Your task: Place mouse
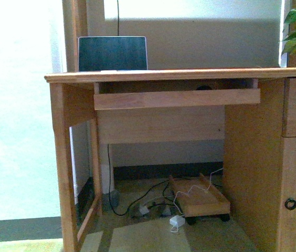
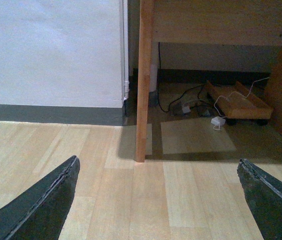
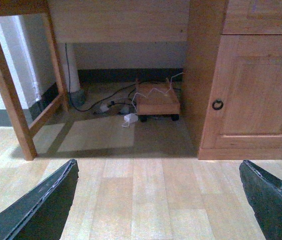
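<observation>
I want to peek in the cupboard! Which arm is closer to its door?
Right, I think. The right fingers sit to the left of the cupboard door; the left fingers face the far desk leg.

front view: I see neither arm in frame | left gripper [image 2: 157, 160]: jaws spread wide, nothing between them, dark fingers [image 2: 41, 205] tapering to their tips, wrist held low and tilted forward-down | right gripper [image 3: 158, 161]: jaws likewise wide apart and empty, fingers [image 3: 273, 200] dark, wrist low, pitched forward-down
</observation>
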Available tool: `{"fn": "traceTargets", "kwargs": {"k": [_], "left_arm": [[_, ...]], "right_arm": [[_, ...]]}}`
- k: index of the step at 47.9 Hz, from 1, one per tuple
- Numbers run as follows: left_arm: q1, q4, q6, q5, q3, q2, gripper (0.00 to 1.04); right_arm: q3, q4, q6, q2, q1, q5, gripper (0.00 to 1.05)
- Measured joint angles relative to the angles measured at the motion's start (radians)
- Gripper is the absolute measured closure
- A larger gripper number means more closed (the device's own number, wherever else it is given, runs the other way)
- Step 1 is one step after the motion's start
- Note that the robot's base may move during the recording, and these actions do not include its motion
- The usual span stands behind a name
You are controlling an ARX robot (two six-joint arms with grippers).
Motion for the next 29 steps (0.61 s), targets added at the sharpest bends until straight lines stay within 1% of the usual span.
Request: {"fn": "traceTargets", "kwargs": {"k": [29], "left_arm": [[0.0, 0.0, 0.0, 0.0, 0.0, 0.0, 0.08]], "right_arm": [[0.0, 0.0, 0.0, 0.0, 0.0, 0.0, 0.07]]}}
